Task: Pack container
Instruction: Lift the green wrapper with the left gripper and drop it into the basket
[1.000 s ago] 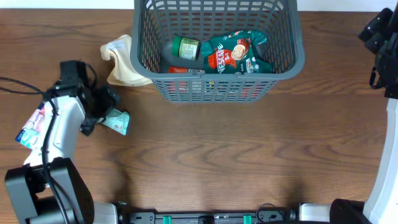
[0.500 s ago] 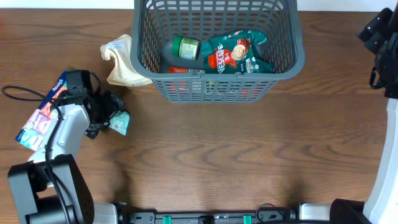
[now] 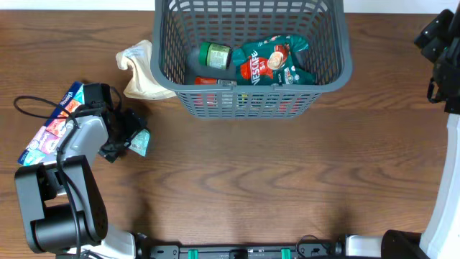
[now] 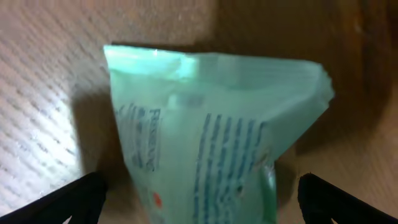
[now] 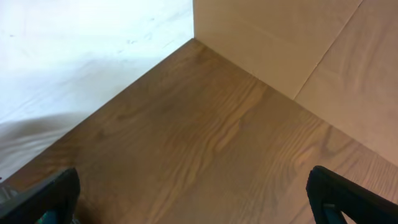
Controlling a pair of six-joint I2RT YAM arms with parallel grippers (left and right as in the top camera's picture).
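The container (image 3: 251,92), a dark grey slotted basket, stands at the back middle of the table. It holds a green jar (image 3: 213,55), a green Nescafe pouch (image 3: 273,61) and a red item (image 3: 208,81). My left gripper (image 3: 122,138) is low over the table at the left, open. Its fingers stand on either side of a small mint-green packet (image 3: 139,142). In the left wrist view the packet (image 4: 211,124) fills the gap between the open fingers (image 4: 199,202). My right gripper (image 3: 435,34) is open and empty at the far right (image 5: 199,193).
A cream cloth bag (image 3: 140,72) lies against the container's left wall. A colourful flat sachet packet (image 3: 50,128) lies at the left edge, partly under my left arm. A black cable (image 3: 32,104) loops by it.
My left arm has swung in and the gripper has moved right, closer onto the mint-green packet. More of the colourful packet shows. The right arm has not moved.
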